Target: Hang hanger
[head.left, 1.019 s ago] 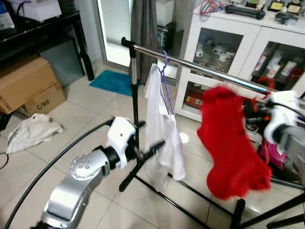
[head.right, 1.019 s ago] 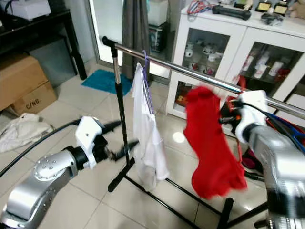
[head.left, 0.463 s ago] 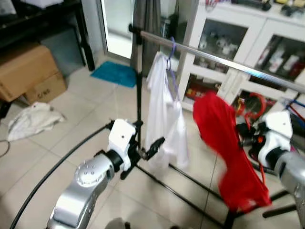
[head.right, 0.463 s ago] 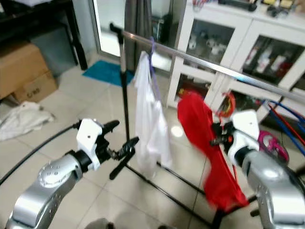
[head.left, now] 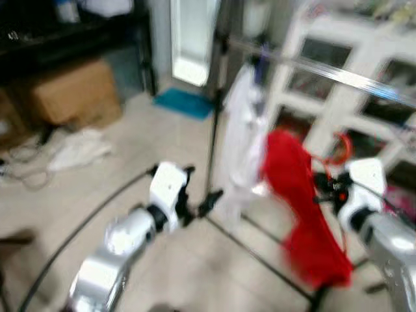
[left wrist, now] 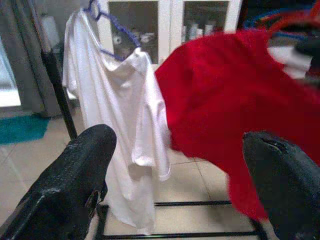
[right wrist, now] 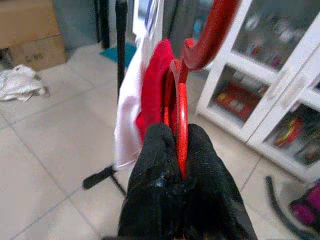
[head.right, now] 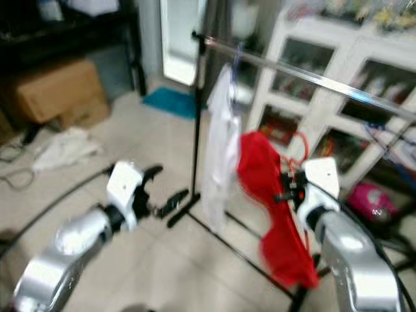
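A: Since the red plastic hanger is pinched edge-on between the two black fingers of the right gripper, why does the red cloth garment trail so far below it?

B: The fingers are clamped on the hanger's frame near the neck, so the hook stays free above them. My reading is that this leaves the hook ready to go over the silver metal rail while the garment simply drapes under its own weight.

A: And where is it relative to the rail?

B: Well below it. From the head camera the rail runs from about eleven o'clock across to three o'clock, and the hanger sits at roughly four o'clock, just beside the white shirt on a purple wire hanger, which already hangs on the rail near its end post at twelve o'clock.

A: What is the left gripper doing?

B: It is held out toward the black upright post of the rack, at about seven o'clock, with its fingers spread wide apart and nothing between them. I judge it is kept clear so the garments do not snag.

A: Anything else nearby?

B: A brown cardboard box at ten o'clock, and a crumpled white cloth on the tiled floor beside it. The white glass-fronted cabinet stands behind the rail.
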Available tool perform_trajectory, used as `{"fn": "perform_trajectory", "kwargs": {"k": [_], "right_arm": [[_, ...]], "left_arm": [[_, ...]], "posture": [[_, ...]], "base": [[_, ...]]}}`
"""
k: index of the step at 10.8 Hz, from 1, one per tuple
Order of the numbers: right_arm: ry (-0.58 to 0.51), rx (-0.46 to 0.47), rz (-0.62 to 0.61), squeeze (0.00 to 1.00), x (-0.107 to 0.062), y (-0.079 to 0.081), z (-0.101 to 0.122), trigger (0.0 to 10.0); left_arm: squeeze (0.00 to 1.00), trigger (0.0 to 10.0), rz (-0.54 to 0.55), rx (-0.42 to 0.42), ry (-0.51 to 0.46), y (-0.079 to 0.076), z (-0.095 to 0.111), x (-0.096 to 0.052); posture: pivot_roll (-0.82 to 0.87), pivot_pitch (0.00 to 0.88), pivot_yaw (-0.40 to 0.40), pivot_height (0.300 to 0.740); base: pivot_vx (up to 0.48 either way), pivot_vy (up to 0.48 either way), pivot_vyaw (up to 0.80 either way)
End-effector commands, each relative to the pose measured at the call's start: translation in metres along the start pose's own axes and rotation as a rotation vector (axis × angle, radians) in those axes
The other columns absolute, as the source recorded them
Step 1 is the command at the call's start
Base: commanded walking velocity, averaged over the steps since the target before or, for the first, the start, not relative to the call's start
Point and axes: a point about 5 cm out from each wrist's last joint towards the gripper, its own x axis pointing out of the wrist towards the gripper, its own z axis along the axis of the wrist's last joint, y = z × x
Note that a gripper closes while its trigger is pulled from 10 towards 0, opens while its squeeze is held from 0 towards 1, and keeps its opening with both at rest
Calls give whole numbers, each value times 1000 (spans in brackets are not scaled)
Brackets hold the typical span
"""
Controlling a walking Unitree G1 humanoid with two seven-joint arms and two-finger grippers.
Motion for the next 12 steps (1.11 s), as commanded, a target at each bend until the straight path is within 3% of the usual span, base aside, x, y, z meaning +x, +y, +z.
{"fn": "perform_trajectory", "kwargs": {"k": [1, 2, 4, 5, 6, 7, 10, 11, 12], "right_arm": [[-24, -3, -7, 0, 1, 0, 8, 0], [-35, 13, 27, 0, 2, 10, 10, 0], [-72, 38, 114, 0, 0, 26, 18, 0], [-82, 44, 139, 0, -1, 30, 20, 0], [-110, 58, 239, 0, -3, 46, 28, 0], [-121, 62, 273, 0, -4, 52, 31, 0], [-135, 89, 380, 0, -6, 68, 36, 0], [-134, 92, 401, 0, -6, 72, 37, 0], [-136, 95, 408, 0, -7, 72, 38, 0]], "left_arm": [[0, 10000, -22, 17, 2, -6, -2, 5], [1000, 10000, -18, 3, 4, 2, -2, 24], [1000, 10000, -146, -12, -59, -12, 13, 56], [1000, 10000, -170, -10, -66, -15, 15, 61], [455, 10000, -239, 23, -87, -22, 21, 79], [8, 10000, -254, 30, -98, -22, 24, 87], [0, 10000, -352, 17, -139, -26, 32, 97], [0, 10000, -323, 45, -130, -24, 32, 103], [0, 4706, -284, 43, -127, -20, 31, 106]], "posture": [[38, 0, -65, 740], [33, 0, -67, 740], [13, 0, -60, 740], [13, 0, -60, 740], [-7, 0, -49, 740], [-7, 0, -49, 740], [-16, 0, -55, 740], [-18, 0, -56, 740], [-17, 0, -57, 740]], "base": [[0, 0, 0], [0, 0, 0], [0, 0, 0], [0, 0, 0], [0, 0, 0], [0, 0, 0], [0, 0, 0], [0, 0, 0], [0, 0, 0]]}}
